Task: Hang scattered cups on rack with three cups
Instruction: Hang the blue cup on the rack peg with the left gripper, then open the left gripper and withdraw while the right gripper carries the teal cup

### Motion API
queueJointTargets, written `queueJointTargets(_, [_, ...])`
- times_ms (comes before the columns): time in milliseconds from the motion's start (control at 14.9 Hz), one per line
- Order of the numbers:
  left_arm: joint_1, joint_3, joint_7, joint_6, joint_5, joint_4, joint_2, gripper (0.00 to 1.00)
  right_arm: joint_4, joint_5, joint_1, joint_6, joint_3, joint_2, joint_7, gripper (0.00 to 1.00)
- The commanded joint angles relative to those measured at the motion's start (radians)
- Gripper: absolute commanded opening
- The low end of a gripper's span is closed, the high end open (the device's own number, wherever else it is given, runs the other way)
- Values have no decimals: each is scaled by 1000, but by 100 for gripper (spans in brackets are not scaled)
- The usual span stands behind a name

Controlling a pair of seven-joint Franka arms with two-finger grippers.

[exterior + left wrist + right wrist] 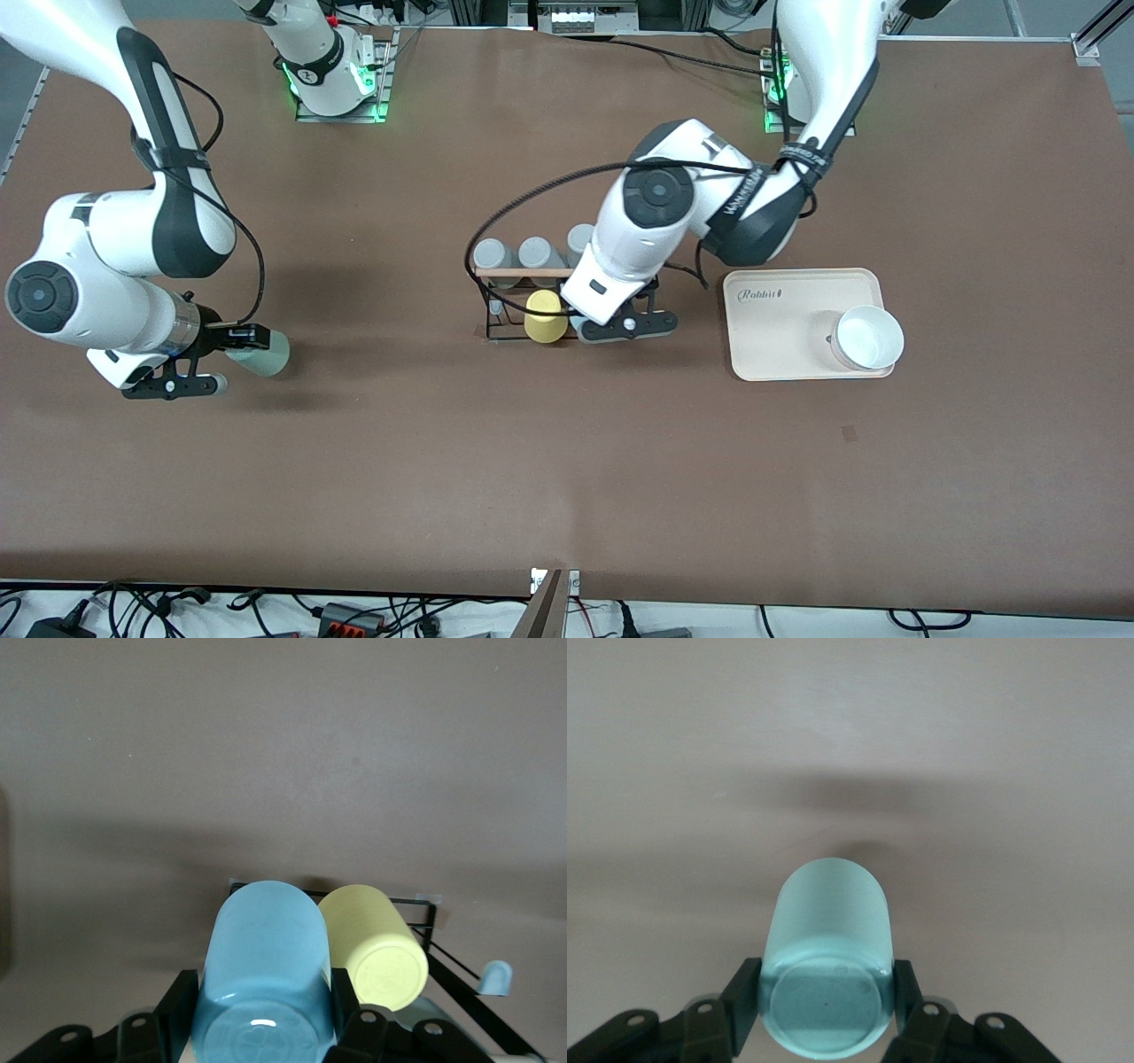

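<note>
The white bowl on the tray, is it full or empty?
Empty: the round white bowl on the beige plastic tray shows only its bare inside.

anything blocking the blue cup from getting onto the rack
Nothing visible blocks it. The left end effector holds the light blue plastic tumbler at the black wire rack, right beside the pale yellow cup already hung there; that neighbour is the only tight spot.
</note>
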Motion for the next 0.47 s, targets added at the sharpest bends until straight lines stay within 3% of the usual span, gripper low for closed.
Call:
queueJointTargets(0, [-15, 9, -2, -15, 36, 3, 11, 1, 92, 17, 72, -92, -4, 14, 41, 35])
queueJointTargets(201, [-27, 6, 26, -18, 44, -15, 25, 1, 103, 20, 135, -97, -4, 14, 38, 35])
queueJointTargets(268, [-24, 6, 27, -18, 44, -14, 35, 12, 109, 20, 155, -97, -4, 14, 40, 35])
queueJointTargets(335, [-20, 6, 29, -18, 45, -14, 36, 44, 113, 22, 177, -97, -4, 14, 41, 35])
queueJointTargets(402, [-15, 9, 27, -18, 45, -14, 36, 99, 116, 22, 189, -95, -4, 15, 40, 35])
